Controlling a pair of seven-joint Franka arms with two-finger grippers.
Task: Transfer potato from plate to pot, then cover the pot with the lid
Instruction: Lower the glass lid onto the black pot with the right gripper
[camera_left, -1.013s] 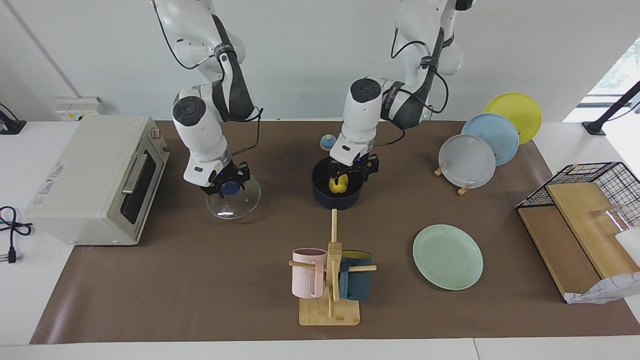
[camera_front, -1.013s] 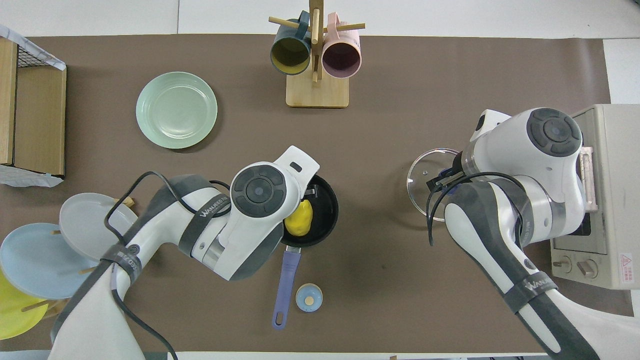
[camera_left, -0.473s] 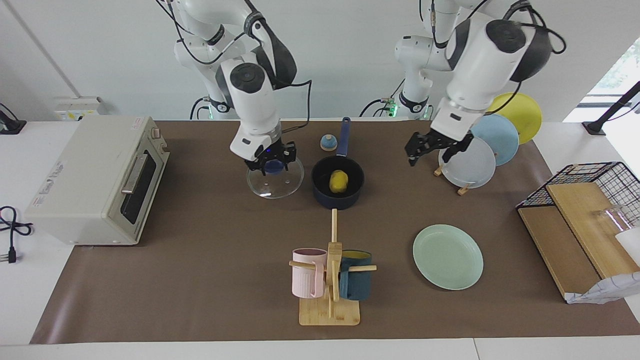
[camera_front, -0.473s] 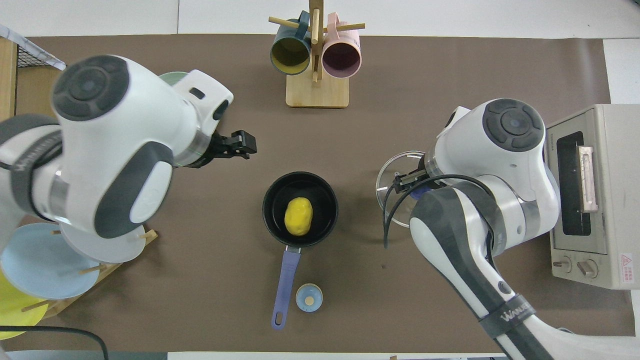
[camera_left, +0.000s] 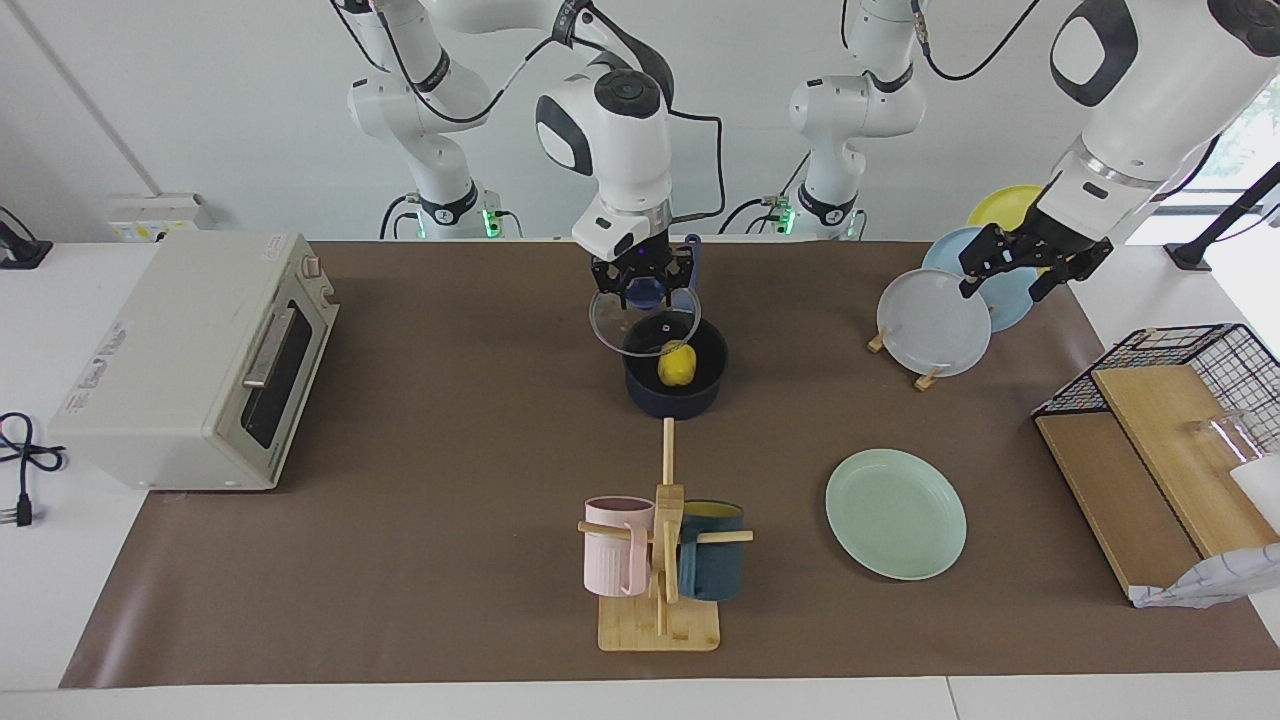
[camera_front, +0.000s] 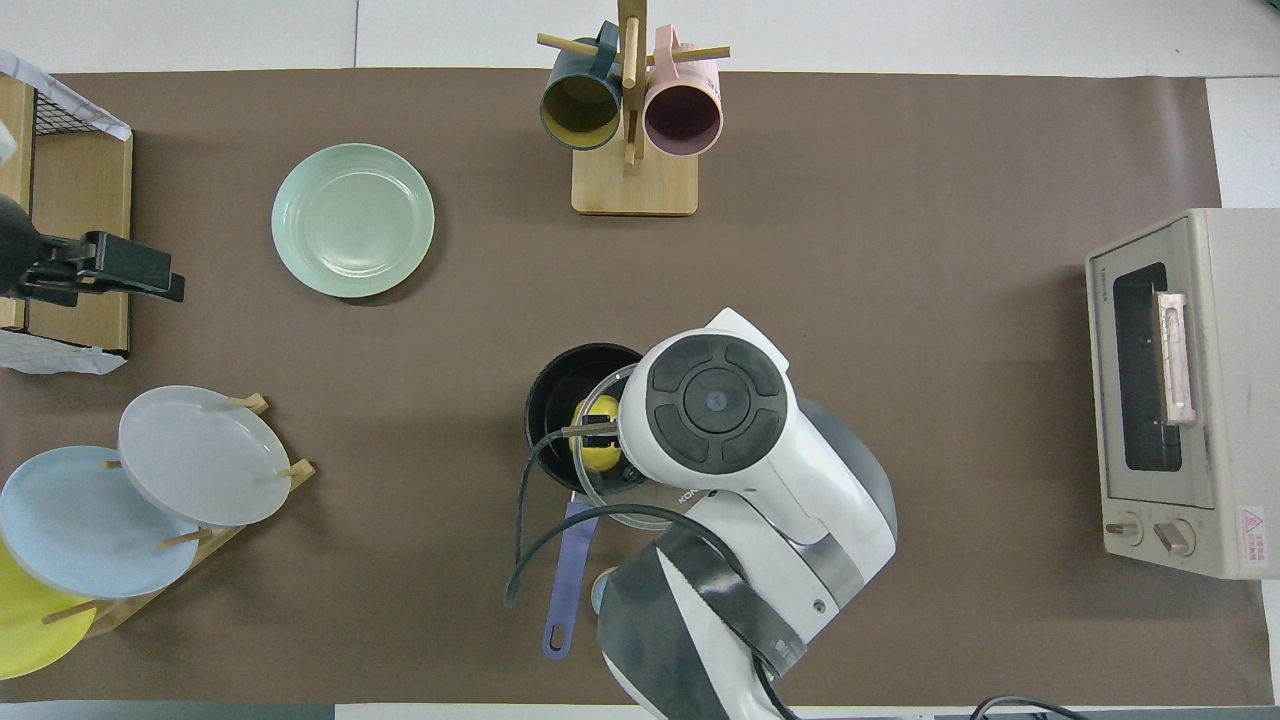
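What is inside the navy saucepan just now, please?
The yellow potato lies in the saucepan. The right gripper holds the glass lid tilted above the rim, not yet seated. The overhead view has the arm hiding part of the pan's floor.

The right gripper (camera_left: 643, 283) hangs from a wrist that points straight down, its arm arching in from its base and bending at a raised elbow; its fingers are closed on the knob of the lid (camera_left: 645, 322), which it holds in the air, tilted, over the pot (camera_left: 676, 388). The left gripper (camera_left: 1024, 262) is raised high toward its own arm's end of the table, near the plates standing in the rack, with its fingers spread apart and nothing between them.
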